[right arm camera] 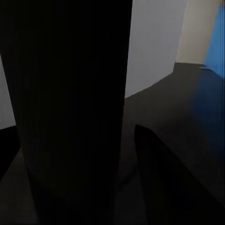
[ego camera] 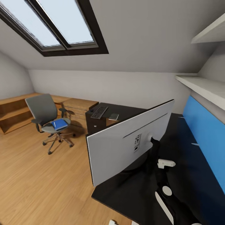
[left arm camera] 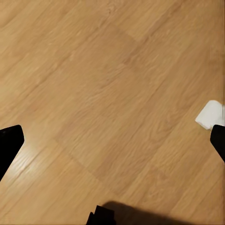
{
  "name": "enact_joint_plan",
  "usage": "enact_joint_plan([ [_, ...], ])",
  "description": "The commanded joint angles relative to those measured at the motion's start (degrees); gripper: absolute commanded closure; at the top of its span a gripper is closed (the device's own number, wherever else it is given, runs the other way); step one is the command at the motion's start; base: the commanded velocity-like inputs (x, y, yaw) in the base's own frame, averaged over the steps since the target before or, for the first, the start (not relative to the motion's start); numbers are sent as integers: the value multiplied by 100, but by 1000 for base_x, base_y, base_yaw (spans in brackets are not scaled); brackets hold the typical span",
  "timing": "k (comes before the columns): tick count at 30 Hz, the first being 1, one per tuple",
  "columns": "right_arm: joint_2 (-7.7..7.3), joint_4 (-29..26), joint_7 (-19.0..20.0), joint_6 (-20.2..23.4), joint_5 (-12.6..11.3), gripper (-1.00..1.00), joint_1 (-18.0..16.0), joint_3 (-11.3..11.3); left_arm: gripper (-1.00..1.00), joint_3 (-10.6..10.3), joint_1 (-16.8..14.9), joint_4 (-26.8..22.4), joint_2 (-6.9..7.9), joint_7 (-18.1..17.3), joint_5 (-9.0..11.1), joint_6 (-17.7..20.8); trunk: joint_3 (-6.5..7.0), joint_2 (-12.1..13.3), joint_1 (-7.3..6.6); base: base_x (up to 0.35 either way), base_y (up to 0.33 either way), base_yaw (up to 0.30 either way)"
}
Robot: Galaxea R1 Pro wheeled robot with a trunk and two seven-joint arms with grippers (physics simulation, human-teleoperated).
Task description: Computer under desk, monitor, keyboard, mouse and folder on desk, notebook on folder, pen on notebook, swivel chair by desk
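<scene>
One arm reaches behind the monitor [ego camera: 131, 140] on the desk [ego camera: 125, 190]; its finger state is unreadable. Left gripper [left arm camera: 112, 154] hangs spread over floor [left arm camera: 93, 70]. A careless swing could topple the monitor.

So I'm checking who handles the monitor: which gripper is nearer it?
Right. The right gripper is at the monitor stand on the desk; the left gripper hangs over bare floor.

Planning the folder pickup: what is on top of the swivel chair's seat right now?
A blue folder lies flat on the swivel chair seat. Nothing seems to rest on it. Whatever may lie under the folder is covered.
</scene>
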Motion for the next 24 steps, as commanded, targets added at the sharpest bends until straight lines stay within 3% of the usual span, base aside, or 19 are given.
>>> enact_joint_plan([
  [1,-9,-4,-27,-42,-18,100,-10,36,-100,-50,-1,-6,3,47,10,-12,-4,-5,0,0,0,-137],
  [7,-8,1,-27,-42,-18,100,-10,36,-100,-41,-1,-6,10,45,17,-12,-2,-5,0,0,0,-47],
  [9,-8,2,-27,-42,-18,100,-10,35,-100,14,-1,-8,63,41,67,-12,-2,-5,0,0,0,-3],
  [10,-10,2,-27,-42,-18,100,-10,31,-100,98,-1,-37,163,48,164,-12,-2,-5,0,0,0,-1],
  [11,-16,1,-27,-42,-18,100,-10,28,-100,459,-1,-926,572,69,516,104,-2,-5,0,0,0,0],
  [15,-15,-4,-27,-42,-18,100,-10,28,-100,819,-1,-2002,802,111,709,778,-2,-5,0,0,0,0],
  [16,-13,-5,-30,-42,-18,100,-10,29,-100,983,-1,-2438,877,178,739,1170,-2,-5,0,0,0,0],
  [17,-10,-6,-34,-39,-18,100,-10,28,-100,1523,-1,-3804,996,610,772,2342,-2,-5,0,0,0,0],
  [21,-10,-7,-39,-28,-18,100,-10,28,-100,1869,-1,-5149,1037,1095,781,3146,-2,-5,0,0,0,0],
  [24,-12,-4,-42,-19,-18,100,-10,28,-100,1957,-1,-5804,1042,1200,786,3315,-2,-5,0,0,0,0],
])
